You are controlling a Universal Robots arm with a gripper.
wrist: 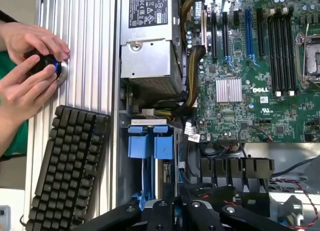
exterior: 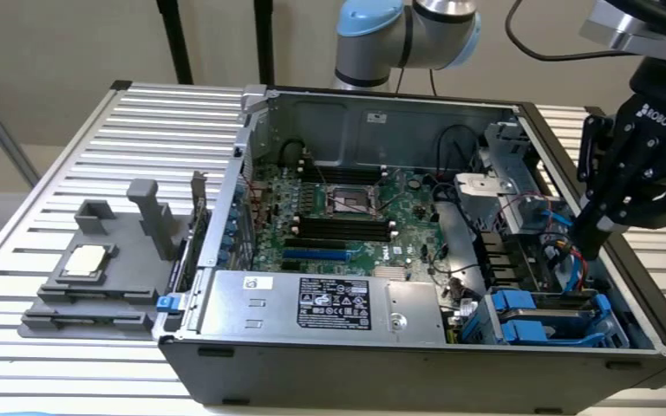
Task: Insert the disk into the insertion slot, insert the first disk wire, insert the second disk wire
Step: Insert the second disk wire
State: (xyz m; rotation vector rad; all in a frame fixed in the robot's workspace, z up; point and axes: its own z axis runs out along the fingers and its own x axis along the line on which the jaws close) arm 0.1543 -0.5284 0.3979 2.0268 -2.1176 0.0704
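Gripper (exterior: 597, 239), shut, hangs near the insertion slot (exterior: 547, 317) in the computer case's (exterior: 426, 371) near corner, exterior view's right.

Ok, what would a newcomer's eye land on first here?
Probably the open computer case, green motherboard bared, centred in the exterior view. At that view's right, the black gripper hangs near the insertion slot with its blue rails. In the wrist view, a person's hands meet near a keyboard.
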